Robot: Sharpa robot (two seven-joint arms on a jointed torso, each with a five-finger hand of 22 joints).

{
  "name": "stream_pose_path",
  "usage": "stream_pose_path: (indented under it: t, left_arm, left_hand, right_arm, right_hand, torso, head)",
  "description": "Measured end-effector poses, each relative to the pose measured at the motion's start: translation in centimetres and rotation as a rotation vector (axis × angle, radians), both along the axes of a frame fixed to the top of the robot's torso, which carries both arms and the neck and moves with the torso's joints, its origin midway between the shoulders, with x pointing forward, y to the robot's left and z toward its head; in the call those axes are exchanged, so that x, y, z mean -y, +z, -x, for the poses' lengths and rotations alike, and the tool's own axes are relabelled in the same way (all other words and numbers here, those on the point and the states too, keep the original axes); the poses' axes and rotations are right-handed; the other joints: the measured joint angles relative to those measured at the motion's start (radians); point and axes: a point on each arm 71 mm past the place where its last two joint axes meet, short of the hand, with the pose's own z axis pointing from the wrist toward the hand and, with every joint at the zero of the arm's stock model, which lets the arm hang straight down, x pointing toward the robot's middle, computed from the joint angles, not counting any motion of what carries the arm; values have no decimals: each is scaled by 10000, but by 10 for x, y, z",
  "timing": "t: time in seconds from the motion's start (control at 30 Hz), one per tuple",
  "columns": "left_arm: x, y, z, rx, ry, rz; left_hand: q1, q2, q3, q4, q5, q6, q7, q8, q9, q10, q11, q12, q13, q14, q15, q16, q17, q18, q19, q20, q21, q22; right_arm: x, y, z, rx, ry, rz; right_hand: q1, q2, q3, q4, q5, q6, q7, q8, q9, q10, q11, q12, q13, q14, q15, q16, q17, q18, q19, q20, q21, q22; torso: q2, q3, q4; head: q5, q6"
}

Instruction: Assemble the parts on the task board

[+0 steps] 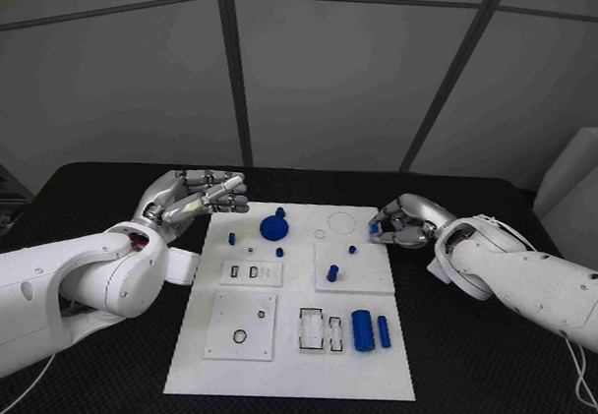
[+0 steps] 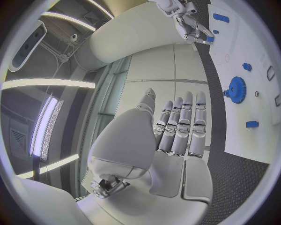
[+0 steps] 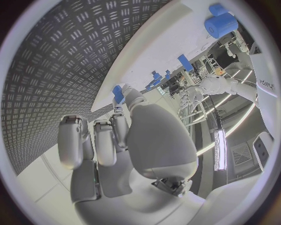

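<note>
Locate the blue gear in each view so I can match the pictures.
Head view: blue gear at the task board's far end, between the hands.
Left wrist view: beside the left hand's fingertips.
Right wrist view: cannot tell it among the distant blue pieces.
Shared landmark: the white task board.

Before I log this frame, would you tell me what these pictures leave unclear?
- Right robot hand, head view: its fingers hide most of the small blue part at the board edge; whether it is gripped or merely touched is unclear.
- Right wrist view: the palm covers that contact.
- Board recesses, head view: too small to tell shapes.
- Left robot hand: flat, holds nothing.
</note>
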Motion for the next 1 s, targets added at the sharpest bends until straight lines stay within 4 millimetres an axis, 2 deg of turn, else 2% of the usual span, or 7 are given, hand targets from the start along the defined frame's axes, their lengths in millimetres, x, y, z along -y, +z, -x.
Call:
stream_pose_path:
  t: [0.2,0.33,0.53,0.8,1.0]
  left_arm:
    - [-1,0,0,-7,15,-10]
    - [-2,0,0,-16,26,-19]
    - [-5,-1,-1,-34,102,-61]
    - [-8,-1,-2,-45,172,-95]
    - [-8,-1,-3,-49,195,-105]
  left_hand:
    - [0,0,0,0,0,0,0,0,0,0,0,0,0,0,0,0,9,0,0,0,0,0]
    - [0,0,0,0,0,0,0,0,0,0,0,0,0,0,0,0,9,0,0,0,0,1]
    - [0,0,0,0,0,0,0,1,0,0,0,0,0,0,0,0,9,0,0,0,0,1]
    - [0,0,-1,1,0,0,0,1,0,0,0,0,0,0,0,0,8,0,0,0,0,-2]
    - [0,0,-1,1,0,0,0,2,0,0,0,0,0,0,0,0,8,-1,0,0,0,-7]
  right_arm:
    - [-5,5,7,147,126,-104]
    - [-15,16,13,375,296,-329]
    - [-52,35,25,738,1003,-726]
    - [-125,44,41,904,2228,-1167]
    - [-166,42,52,889,2908,-1097]
  right_hand:
    - [-28,78,24,-1,-88,-1,1,10,0,0,0,11,-5,0,0,0,-1,0,0,0,33,0]
    - [-41,92,24,-1,-212,-2,1,9,0,-1,0,16,-7,0,1,0,-1,0,0,0,33,0]
    - [-66,117,66,42,-269,-18,12,8,-2,-1,1,-31,-7,0,1,40,-1,0,0,1,33,0]
    - [-92,140,119,-10,-324,-32,6,-11,-13,-39,-37,-31,-9,0,2,40,-2,1,-1,1,32,0]
    - [-93,139,176,-17,-325,-52,19,-33,-12,-77,-74,-131,-1,0,2,40,-2,0,-1,1,32,0]
  torso:
    - [-5,-2,-12]
    - [-13,-13,-20]
    - [-28,-30,-33]
    - [-48,-32,-18]
    - [-48,-36,-8]
  head:
    - [12,0]
    - [12,0]
    - [48,8]
    - [291,-86]
    - [416,-121]
